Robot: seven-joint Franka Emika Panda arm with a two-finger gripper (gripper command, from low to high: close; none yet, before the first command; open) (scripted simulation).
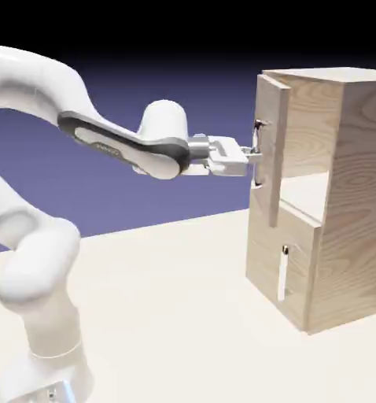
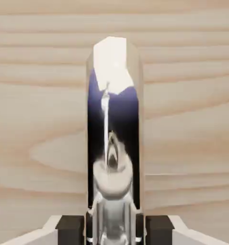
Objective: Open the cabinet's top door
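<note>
A rendered simulation scene rather than a lived-in room is showing here: a plain pale table [image 1: 167, 268] is lying under a flat blue-violet backdrop [image 1: 167, 86] that is fading to black above. A smooth white arm [image 1: 34, 260] is rising beside 1 boxy wood-grain cabinet [image 1: 356, 197], textured uniformly. Only wood grain is filling the hand view around a mirror-like handle [image 2: 114, 119].

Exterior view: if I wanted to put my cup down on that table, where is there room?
The table is bare between the arm's base and the cabinet. It is tight up at the top door, swung ajar, where the gripper clamps the handle.
</note>
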